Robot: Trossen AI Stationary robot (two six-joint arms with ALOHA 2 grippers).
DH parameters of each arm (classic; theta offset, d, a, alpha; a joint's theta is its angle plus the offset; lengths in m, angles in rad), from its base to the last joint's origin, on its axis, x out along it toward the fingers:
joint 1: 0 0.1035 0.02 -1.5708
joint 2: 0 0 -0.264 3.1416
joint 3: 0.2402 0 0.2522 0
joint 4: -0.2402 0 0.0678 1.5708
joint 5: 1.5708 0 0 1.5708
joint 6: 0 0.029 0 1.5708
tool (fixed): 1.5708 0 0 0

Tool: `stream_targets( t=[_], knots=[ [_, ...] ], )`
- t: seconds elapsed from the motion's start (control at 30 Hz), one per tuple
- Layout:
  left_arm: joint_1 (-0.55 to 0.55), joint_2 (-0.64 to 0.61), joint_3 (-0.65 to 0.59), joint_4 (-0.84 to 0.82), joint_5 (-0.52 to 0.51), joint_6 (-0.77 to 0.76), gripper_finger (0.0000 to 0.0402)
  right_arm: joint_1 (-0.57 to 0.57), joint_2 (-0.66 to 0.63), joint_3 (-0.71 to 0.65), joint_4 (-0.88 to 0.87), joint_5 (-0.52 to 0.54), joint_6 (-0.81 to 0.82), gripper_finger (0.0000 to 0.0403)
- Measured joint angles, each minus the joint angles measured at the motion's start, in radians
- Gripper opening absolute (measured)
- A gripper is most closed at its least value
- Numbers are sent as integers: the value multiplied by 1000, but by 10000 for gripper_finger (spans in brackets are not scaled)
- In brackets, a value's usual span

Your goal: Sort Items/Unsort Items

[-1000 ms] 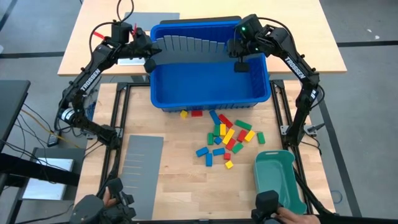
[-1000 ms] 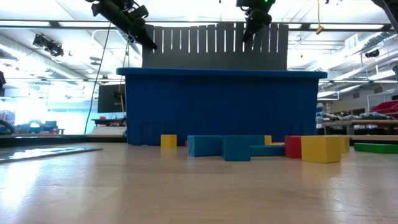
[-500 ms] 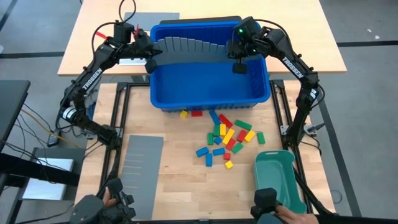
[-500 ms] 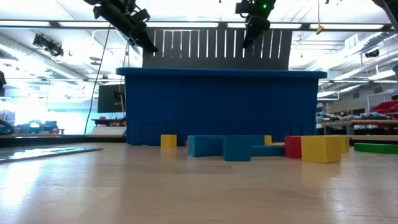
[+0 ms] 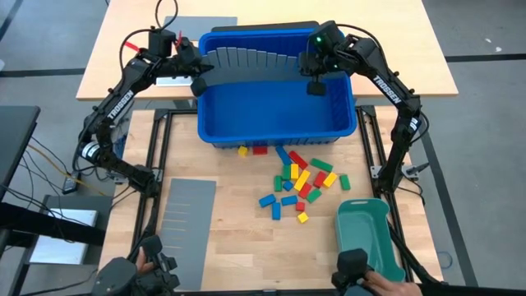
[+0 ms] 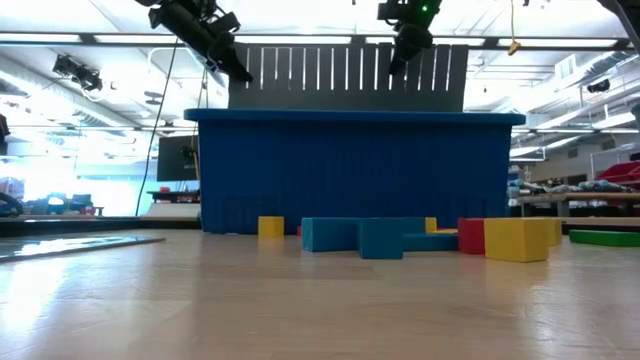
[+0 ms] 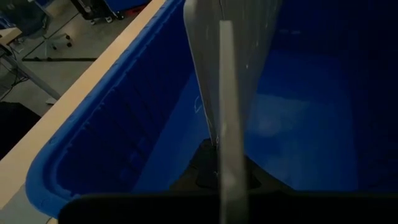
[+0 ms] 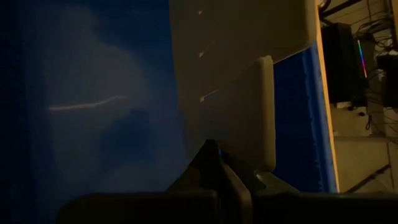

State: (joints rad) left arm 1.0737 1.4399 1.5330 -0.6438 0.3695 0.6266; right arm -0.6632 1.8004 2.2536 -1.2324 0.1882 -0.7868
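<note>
Nothing on the table has shifted since the earlier frames: both the left gripper (image 5: 198,85) and right gripper (image 5: 314,86) stay clamped on the grey slotted divider (image 5: 246,59) held up over the blue bin (image 5: 279,131), while the blocks (image 5: 300,179) lie scattered on the table (image 5: 238,238) near it, left of the teal tray (image 5: 370,234).

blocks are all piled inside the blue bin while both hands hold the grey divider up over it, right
Not quite. The blocks lie on the table in front of the blue bin, not inside it; the high view shows this. The rest holds: the left hand and right hand are each shut on the grey divider above the bin.
</note>
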Motion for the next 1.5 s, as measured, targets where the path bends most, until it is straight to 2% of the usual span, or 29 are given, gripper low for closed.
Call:
stream_targets(
  t=[1.5],
  knots=[
    [0,0,0,1,-1,-3,1,35,-3,2,1,71,33,0]
  ],
)
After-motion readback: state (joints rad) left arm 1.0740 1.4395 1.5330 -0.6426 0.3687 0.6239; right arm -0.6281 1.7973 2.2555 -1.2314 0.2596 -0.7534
